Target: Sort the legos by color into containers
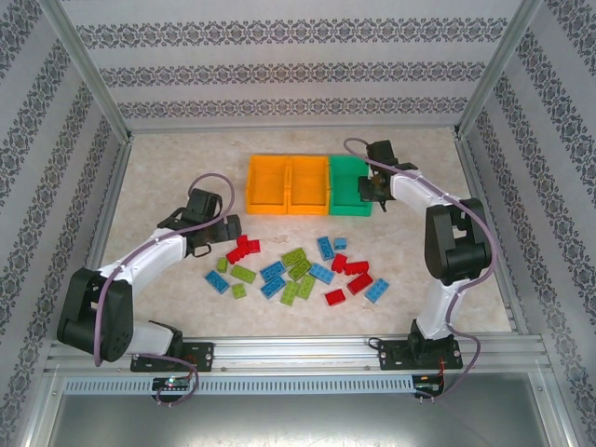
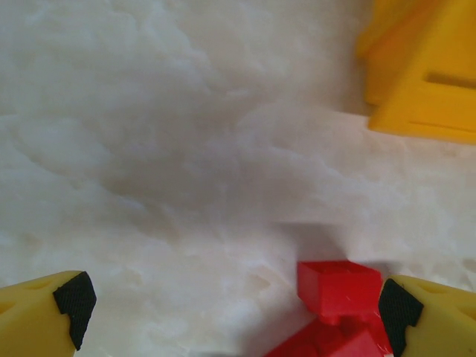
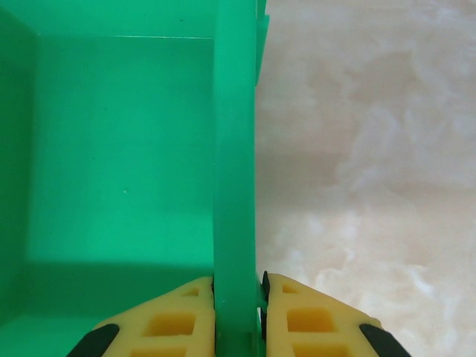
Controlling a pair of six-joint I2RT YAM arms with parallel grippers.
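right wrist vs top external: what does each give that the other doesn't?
Right wrist: the right gripper has its jaws shut on a side wall of the green bin, one pad on each face. The bin floor in frame is bare.
Top external: two orange bins joined to it, red, green and blue legos loose on the table, and the left gripper beside the red ones.
Both: green bin, right gripper at its wall, table.
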